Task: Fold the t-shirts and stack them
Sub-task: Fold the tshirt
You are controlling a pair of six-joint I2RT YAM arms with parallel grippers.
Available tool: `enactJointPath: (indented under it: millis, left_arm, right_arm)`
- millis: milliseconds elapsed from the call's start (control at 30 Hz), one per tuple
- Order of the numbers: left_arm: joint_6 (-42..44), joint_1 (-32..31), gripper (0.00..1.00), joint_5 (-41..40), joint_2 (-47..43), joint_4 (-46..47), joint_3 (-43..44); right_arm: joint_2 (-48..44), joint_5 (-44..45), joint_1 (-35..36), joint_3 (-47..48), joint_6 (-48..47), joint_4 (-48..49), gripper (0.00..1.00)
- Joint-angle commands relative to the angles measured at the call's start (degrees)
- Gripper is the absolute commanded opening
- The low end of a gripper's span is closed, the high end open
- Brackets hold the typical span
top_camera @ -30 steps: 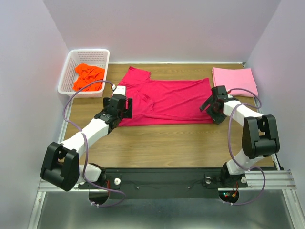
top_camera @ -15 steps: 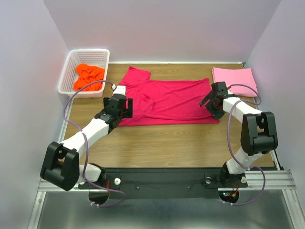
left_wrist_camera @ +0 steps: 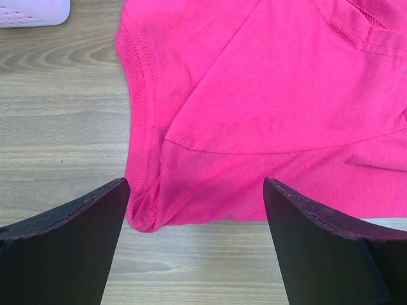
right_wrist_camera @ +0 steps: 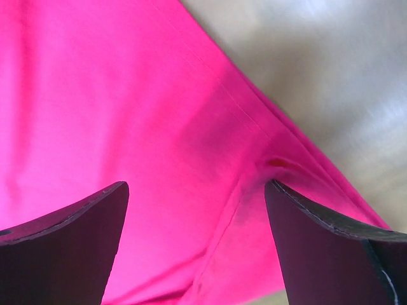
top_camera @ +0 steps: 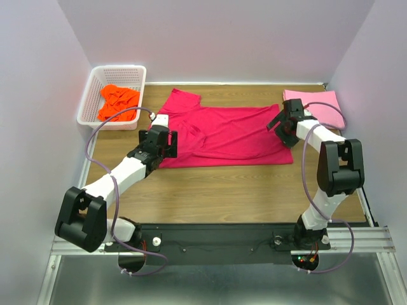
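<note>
A crimson-red t-shirt (top_camera: 222, 133) lies spread flat across the middle of the table. My left gripper (top_camera: 166, 143) hovers open over its near left corner. In the left wrist view the hemmed, folded corner of the red shirt (left_wrist_camera: 267, 108) sits between the open gripper (left_wrist_camera: 194, 184). My right gripper (top_camera: 285, 124) is open over the shirt's right edge, with red cloth (right_wrist_camera: 127, 114) filling the space under the gripper (right_wrist_camera: 196, 187). A light pink t-shirt (top_camera: 315, 107) lies folded at the back right. A bright orange t-shirt (top_camera: 117, 101) is crumpled in the basket.
A white lattice basket (top_camera: 95, 89) stands at the back left; its corner (left_wrist_camera: 32, 11) shows in the left wrist view. Bare wooden table (top_camera: 222, 190) runs between the red shirt and the arm bases. White walls close in on three sides.
My right gripper has moved toward the back along the red shirt's right edge, closer to the pink shirt. The left arm and the shirts have not moved.
</note>
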Motion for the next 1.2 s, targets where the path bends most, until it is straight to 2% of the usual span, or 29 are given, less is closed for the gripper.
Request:
enactJointPath:
  millis: [0,133,233,367,433,467,567,667,900,1167]
  left_arm:
    - [0.6,0.1,0.98,0.0,-0.4,1.4,-0.4]
    - [0.5,0.2,0.98,0.3,-0.2,1.3,-0.3]
    - [0.0,0.2,0.98,0.6,-0.1,0.9,-0.1]
    - [-0.3,0.1,0.98,1.5,0.5,0.5,0.4]
    - [-0.3,0.2,0.97,1.6,1.0,0.6,0.6]
    - [-0.4,0.1,0.98,1.7,1.1,0.5,0.6]
    - [-0.3,0.1,0.98,1.7,1.4,0.6,0.9]
    - [-0.2,0.1,0.97,1.7,1.4,0.5,0.8]
    - [-0.3,0.1,0.98,1.0,0.9,0.4,0.3]
    - [-0.5,0.1,0.97,0.9,1.7,0.4,0.4]
  right_arm:
    - [0.5,1.1,-0.7,5.0,-0.5,3.2,0.93]
    - [0.4,-0.7,-1.0,6.9,-3.4,3.2,0.93]
    - [-1.0,-7.4,-0.7,6.5,-8.1,3.2,0.93]
    - [-2.0,-21.7,1.8,4.8,-20.1,2.7,0.93]
    - [-2.9,-22.8,4.0,3.7,-25.5,2.3,0.93]
    - [-3.3,-22.1,6.6,3.6,-32.3,1.1,0.93]
    - [-3.4,-17.6,11.9,3.8,-44.4,-2.4,0.96]
    - [-3.2,-13.4,17.4,3.0,-53.6,-3.7,0.99]
    - [-3.6,-11.3,21.9,2.0,-56.8,-4.7,1.0]
    - [0.1,-6.9,25.1,3.9,-59.0,-5.7,1.0]
